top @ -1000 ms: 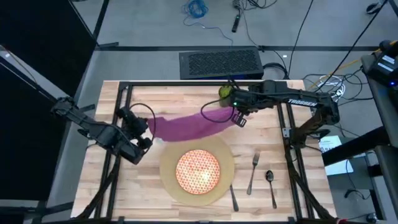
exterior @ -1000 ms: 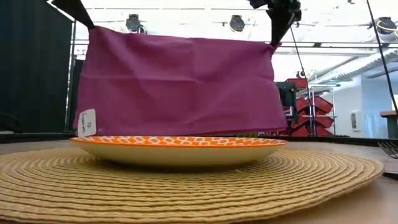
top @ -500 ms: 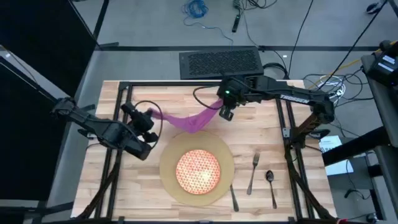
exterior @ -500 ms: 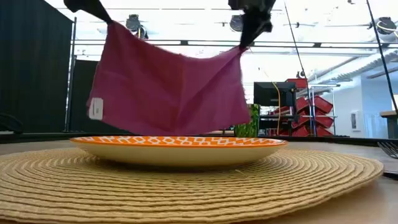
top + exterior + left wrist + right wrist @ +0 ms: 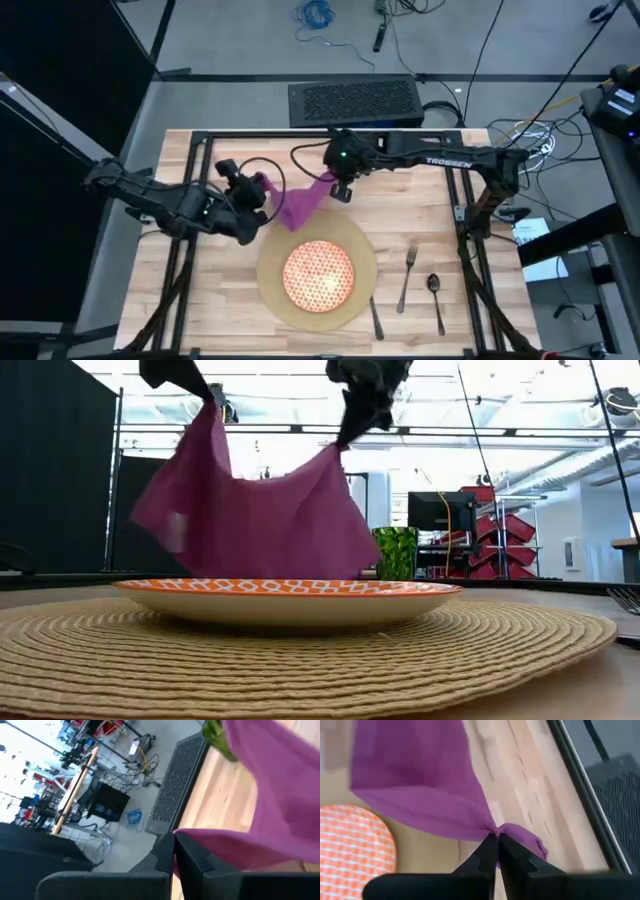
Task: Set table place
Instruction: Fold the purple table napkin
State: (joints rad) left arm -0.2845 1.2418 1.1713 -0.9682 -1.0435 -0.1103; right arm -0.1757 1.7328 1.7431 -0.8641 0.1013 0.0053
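On the place (image 5: 268, 270) sits a plate (image 5: 319, 275), empty.

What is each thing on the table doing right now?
Purple napkin: hanging in the air, held by two corners, sagging in the middle.
Left pincer: shut on one napkin corner.
Right pincer: shut on the other corner.
Plate: flat on the mat, nothing on it.
Place mat: flat on the table.
Fork, spoon: lying beside the mat.
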